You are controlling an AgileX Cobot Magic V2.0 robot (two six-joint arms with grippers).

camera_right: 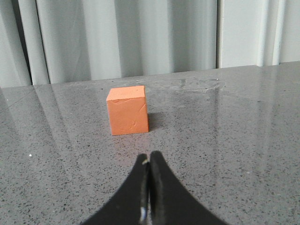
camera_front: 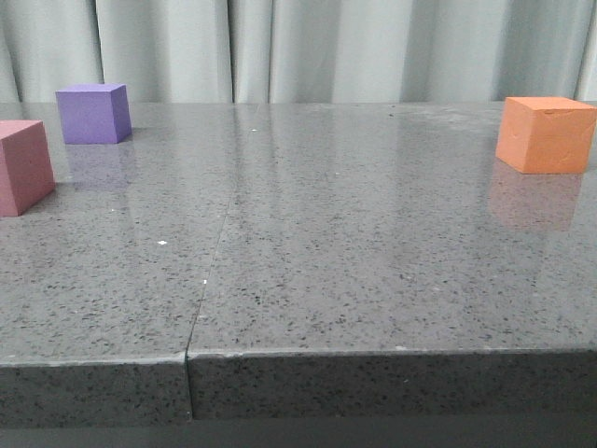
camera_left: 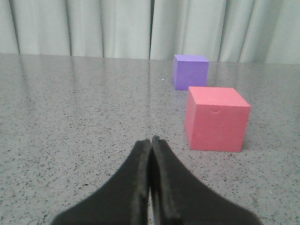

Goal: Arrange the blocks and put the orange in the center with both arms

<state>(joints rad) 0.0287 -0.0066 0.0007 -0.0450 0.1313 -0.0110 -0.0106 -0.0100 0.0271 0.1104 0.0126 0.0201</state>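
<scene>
**Three cubes apart on the tabletop, both jaws clenched on nothing**

The matte orange foam cube (camera_front: pixel 547 134) sits at the far right of the speckled grey stone tabletop (camera_front: pixel 308 261), flat on one face. Being a cube, it has no long axis; in the front view one vertical edge turns slightly toward the camera. Its right side runs to the picture's edge.

At the far left stands the matte purple foam cube (camera_front: pixel 92 113), and nearer, well apart from it, the matte pink foam cube (camera_front: pixel 23 167), which the left border cuts off.

The left gripper (camera_left: pixel 151 140) has its jaws pressed together, empty, low over the tabletop, with the pink cube near and off to one side. The right gripper (camera_right: pixel 149 157) is likewise clenched and empty, the orange cube ahead of it. Neither arm appears in the front view.
</scene>
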